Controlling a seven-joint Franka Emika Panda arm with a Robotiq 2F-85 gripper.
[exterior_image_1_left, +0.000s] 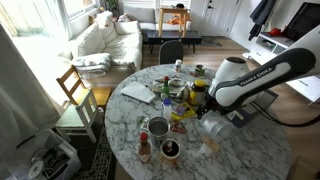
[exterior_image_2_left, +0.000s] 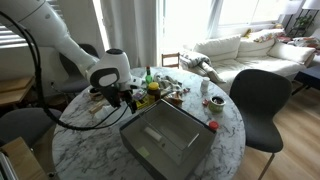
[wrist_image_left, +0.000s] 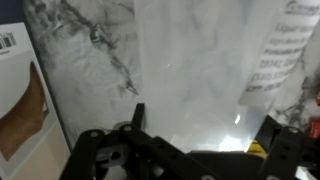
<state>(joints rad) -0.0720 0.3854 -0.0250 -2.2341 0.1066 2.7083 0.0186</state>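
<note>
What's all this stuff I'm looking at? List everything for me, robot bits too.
round marble table: one, white with grey veins, middle of the room
grey metal tray: one, grey, on the table
bottles and jars: several, mixed colours, clustered mid-table
red-capped bottle: one, near the table's edge
dark mug: one, dark, beside that bottle
printed paper sheets: a few, white, on the table
black padded chairs: three, black, drawn up to the table
wooden chair: one, light wood, beside the table
white sofa: one, white, by the windows
robot arm: one, white and black, reaching over the table; its jaws hang low above the marble, fully open
</note>
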